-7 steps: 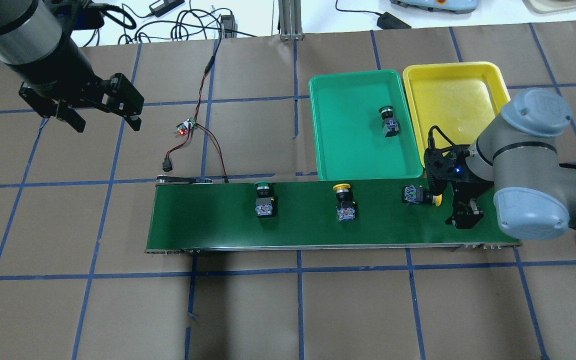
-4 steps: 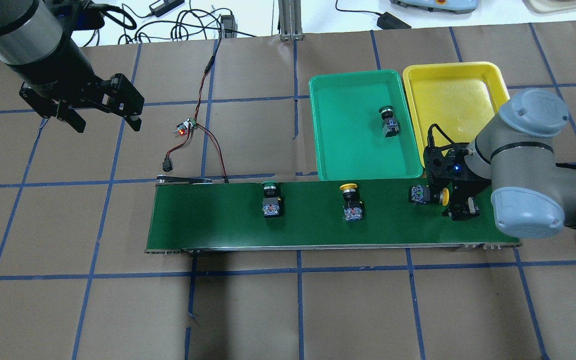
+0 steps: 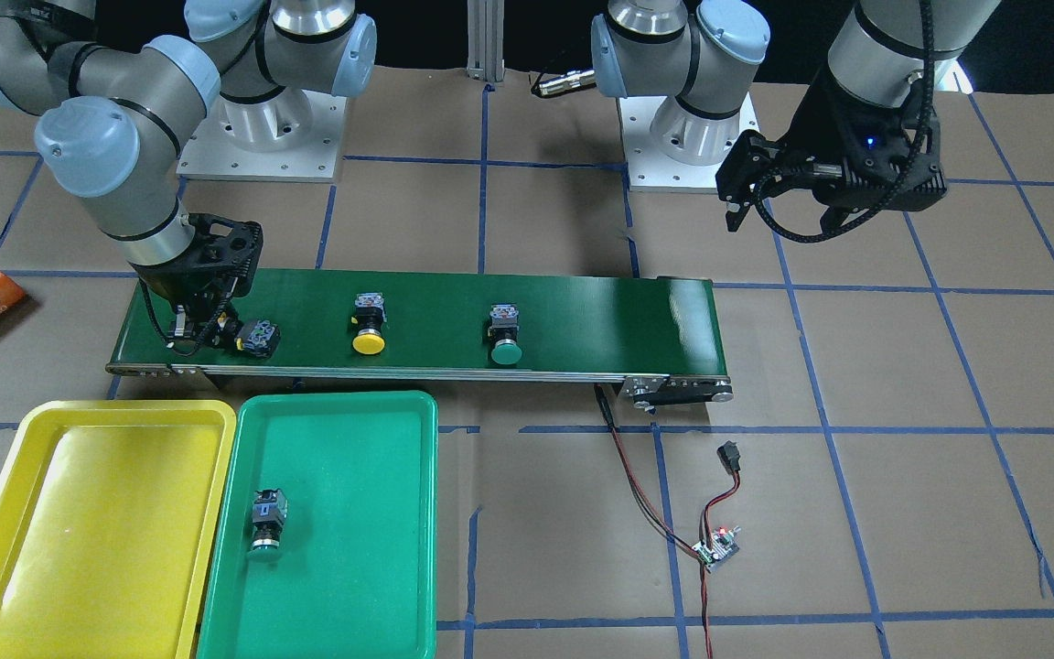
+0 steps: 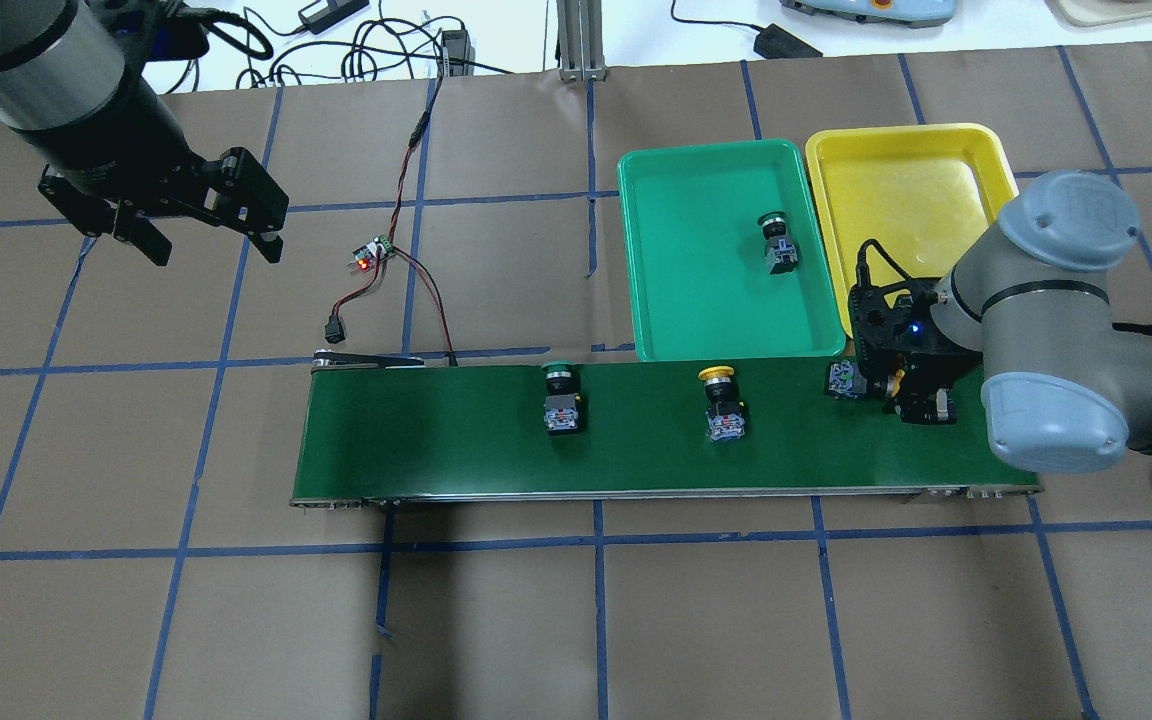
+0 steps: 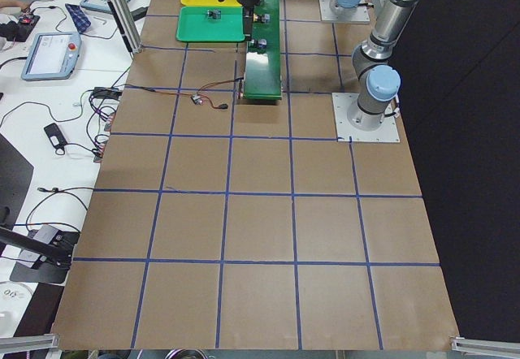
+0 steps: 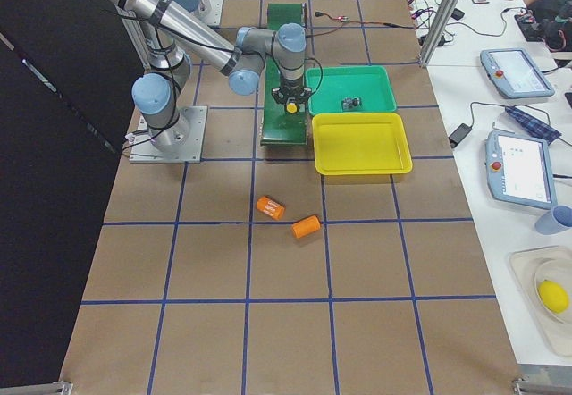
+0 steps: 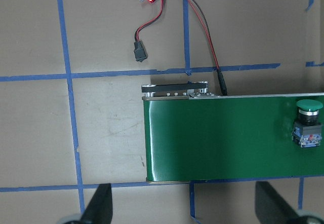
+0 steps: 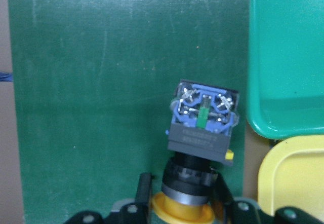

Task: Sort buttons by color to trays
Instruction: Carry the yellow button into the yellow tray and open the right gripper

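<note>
My right gripper [image 8: 185, 196] sits low over the conveyor belt [image 4: 436, 440], its fingers [image 8: 144, 188] straddling the neck of a yellow button [image 8: 202, 133] just behind the cap. They are narrowly parted, and a sliver of belt shows between one finger and the collar, so I can't tell whether it is clamped. The button lies on its side, cap toward the gripper's palm and its blue terminal block pointing away from the fingertips along the belt.

Just off the belt's far edge from this gripper, the green tray [image 4: 696, 300] has its corner close to the button's body, and the yellow tray [image 4: 906, 180] lies beside it, nearer the gripper's wrist. A green button [image 4: 779, 243] lies on its side in the green tray.

Further along the belt from the fingertips stands the second yellow button [image 4: 721, 400], then the other green button [image 4: 561, 398], well apart.

My left gripper [image 4: 211, 245] hangs spread wide and empty over bare table, well clear of the belt's end, with a small control board [image 4: 371, 255] and its red and black wires beside it.
</note>
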Controlling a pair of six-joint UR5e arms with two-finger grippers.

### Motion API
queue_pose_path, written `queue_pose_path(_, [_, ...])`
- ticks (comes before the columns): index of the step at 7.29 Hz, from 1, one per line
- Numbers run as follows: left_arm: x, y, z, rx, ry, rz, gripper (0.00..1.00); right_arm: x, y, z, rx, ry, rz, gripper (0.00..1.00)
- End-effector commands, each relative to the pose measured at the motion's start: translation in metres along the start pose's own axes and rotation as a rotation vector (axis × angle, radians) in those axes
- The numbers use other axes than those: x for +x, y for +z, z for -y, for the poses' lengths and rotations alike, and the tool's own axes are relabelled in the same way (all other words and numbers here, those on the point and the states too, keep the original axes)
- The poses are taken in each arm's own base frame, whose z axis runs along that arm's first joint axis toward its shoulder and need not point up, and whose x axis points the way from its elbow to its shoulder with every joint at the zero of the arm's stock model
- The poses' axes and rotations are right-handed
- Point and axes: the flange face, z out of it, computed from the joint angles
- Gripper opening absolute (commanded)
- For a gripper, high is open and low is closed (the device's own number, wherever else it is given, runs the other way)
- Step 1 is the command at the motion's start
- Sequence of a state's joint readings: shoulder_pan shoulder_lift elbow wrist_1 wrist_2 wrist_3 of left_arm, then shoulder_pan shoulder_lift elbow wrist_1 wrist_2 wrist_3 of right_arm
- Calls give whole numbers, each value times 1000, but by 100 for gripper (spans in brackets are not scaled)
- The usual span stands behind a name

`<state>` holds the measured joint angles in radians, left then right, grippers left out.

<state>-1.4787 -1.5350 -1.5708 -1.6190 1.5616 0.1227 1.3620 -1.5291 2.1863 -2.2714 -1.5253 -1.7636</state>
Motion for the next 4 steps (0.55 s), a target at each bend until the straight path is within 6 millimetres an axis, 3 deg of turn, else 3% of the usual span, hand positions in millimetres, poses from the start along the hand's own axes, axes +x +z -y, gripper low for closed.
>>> queue_pose_path(1, [0,0,0,0,0,0,100,21,-11,-3,-10,-5,-86,16])
queue_pose_path(4, [0,0,0,0,0,0,100,125,1,-36,-39,-118,-104,16])
